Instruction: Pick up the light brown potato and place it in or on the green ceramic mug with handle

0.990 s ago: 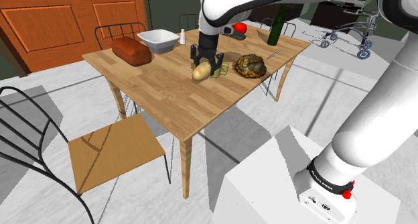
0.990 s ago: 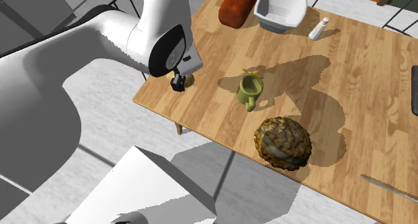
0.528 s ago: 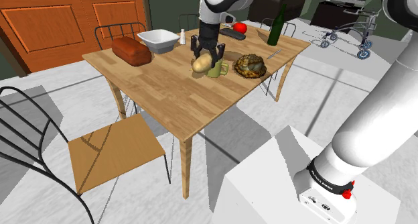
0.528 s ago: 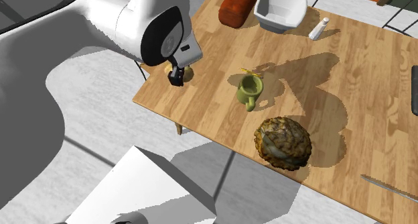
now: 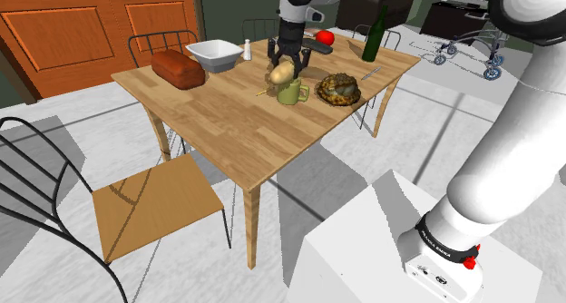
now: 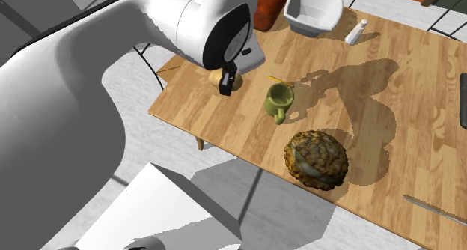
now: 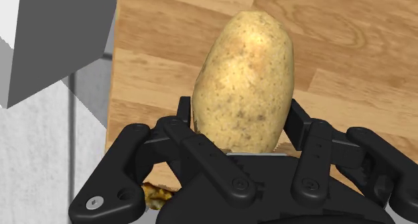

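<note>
I see wooden counter (image 5: 227, 133) under white arm (image 6: 90, 136). Black tool (image 5: 287, 63) clamped on light brown potato (image 7: 244, 82), one finger against each side, potato sticking out past fingertips. Potato held clear of counter, close to upright green mug (image 6: 279, 100), not inside it.

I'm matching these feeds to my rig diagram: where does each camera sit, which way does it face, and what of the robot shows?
Shoulder view: beside and a little behind the stand, looking down across the table; stand, white arm and gripper show.
Second exterior view: high over the table, looking steeply down; the arm looms at its left.
Wrist view: on the hand, looking along the fingers clasping the potato.
Shared: both exterior views show the green mug on the table.
</note>
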